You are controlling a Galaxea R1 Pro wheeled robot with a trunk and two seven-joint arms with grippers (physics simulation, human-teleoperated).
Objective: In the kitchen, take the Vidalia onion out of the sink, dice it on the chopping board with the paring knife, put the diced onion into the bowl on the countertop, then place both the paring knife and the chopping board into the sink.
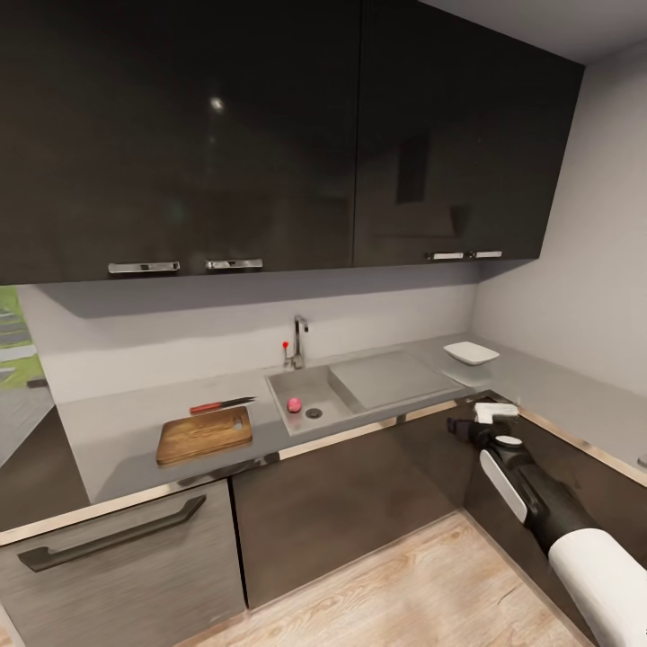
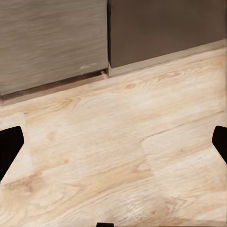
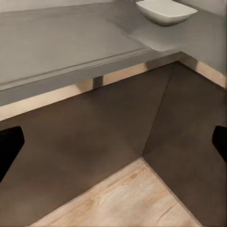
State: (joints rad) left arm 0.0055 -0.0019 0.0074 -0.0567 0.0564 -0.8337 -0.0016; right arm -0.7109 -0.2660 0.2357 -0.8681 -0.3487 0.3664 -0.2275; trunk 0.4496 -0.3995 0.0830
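Vidalia onion [image 1: 293, 404] lies in the sink [image 1: 305, 385] basin, ahead and to the left of my right fingers [image 1: 483, 422], the nearer set. Both sets of fingers spread wide, holding nothing.

Pinkish onion [image 1: 293, 403] lies in the sink [image 1: 310, 393], far left of the right claw [image 1: 490, 415]; white bowl [image 1: 471, 352] sits just beyond it.

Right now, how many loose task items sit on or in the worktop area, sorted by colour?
Red or pinkish: 2, the small round pinkish-red onion in the grey metal sink and the red-handled paring knife.
Brown: 1, the dark brown wooden chopping board.
White: 1, the shallow white squarish bowl.
Total: 4
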